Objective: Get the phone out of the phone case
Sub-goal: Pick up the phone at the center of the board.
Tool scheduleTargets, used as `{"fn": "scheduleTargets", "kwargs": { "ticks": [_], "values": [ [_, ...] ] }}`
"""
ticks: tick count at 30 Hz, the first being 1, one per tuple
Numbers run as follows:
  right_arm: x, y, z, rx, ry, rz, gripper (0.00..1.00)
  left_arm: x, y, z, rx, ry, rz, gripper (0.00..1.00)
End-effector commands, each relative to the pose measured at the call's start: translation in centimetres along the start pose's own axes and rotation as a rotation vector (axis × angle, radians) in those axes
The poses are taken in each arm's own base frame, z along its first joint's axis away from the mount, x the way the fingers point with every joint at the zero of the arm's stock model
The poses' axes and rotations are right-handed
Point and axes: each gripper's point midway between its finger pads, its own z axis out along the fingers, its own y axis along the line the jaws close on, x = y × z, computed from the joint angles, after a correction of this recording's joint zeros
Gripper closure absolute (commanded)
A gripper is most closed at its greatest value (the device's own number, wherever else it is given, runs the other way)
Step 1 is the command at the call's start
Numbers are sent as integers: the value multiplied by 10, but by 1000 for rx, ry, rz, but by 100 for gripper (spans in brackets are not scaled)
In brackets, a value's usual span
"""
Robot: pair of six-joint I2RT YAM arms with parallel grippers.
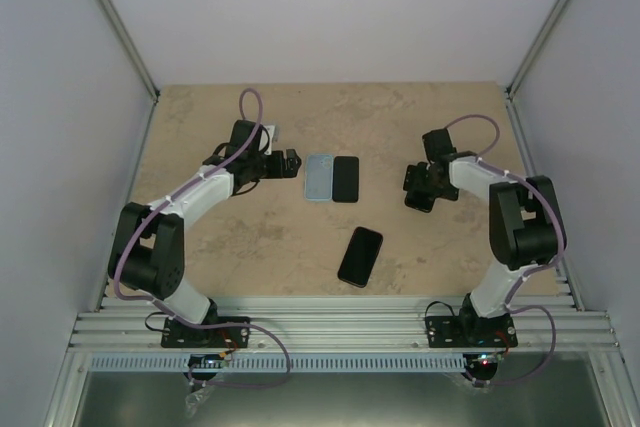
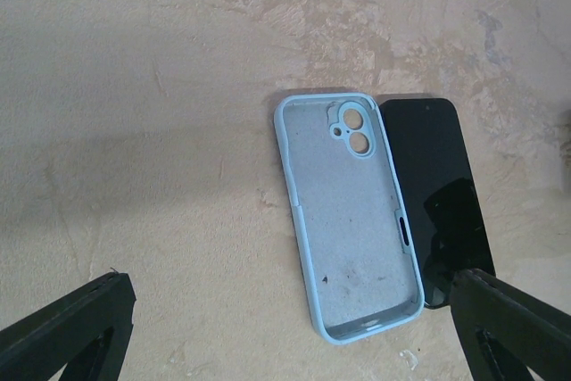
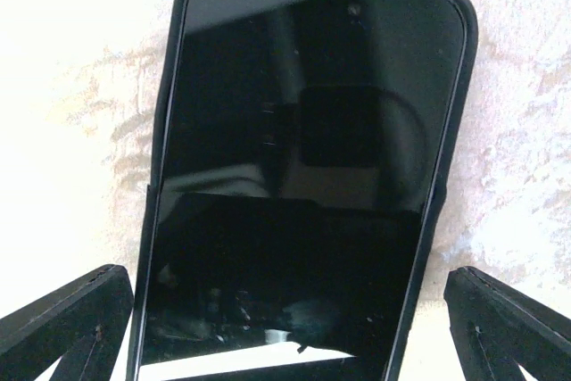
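Observation:
An empty light blue phone case (image 2: pixel 352 220) lies open side up on the table, and it also shows in the top view (image 1: pixel 318 178). A bare black phone (image 2: pixel 437 194) lies flat against its right side (image 1: pixel 345 179). My left gripper (image 2: pixel 290 290) is open and empty, just left of the case, with its fingers (image 2: pixel 80 323) spread wide. My right gripper (image 3: pixel 287 278) is open, with its fingers (image 3: pixel 71 310) on either side of a black phone in a black case (image 3: pixel 303 176) lying screen up close below it. In the top view the right gripper (image 1: pixel 420 192) hides part of that phone.
Another black phone (image 1: pixel 360 256) lies near the front middle of the tan table (image 1: pixel 250 237). A small white object (image 1: pixel 270 132) sits behind the left wrist. Grey walls close in the table on three sides.

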Motion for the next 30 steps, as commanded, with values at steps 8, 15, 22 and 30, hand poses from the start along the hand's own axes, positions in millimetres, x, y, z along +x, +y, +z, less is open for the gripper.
{"fn": "scheduleTargets", "kwargs": {
  "ticks": [8, 15, 22, 30],
  "values": [
    [3, -2, 16, 57, 31, 13, 2, -4, 0, 0, 9, -20, 2, 0],
    [12, -3, 28, 72, 70, 1, 5, -4, 1, 0, 3, -22, 1, 1],
    [17, -11, 33, 117, 88, -49, 19, -5, 1, 0, -2, -24, -2, 1],
    [-4, 12, 4, 4, -3, -143, 39, -7, 2, -5, -12, -43, 8, 1]
  ]
}}
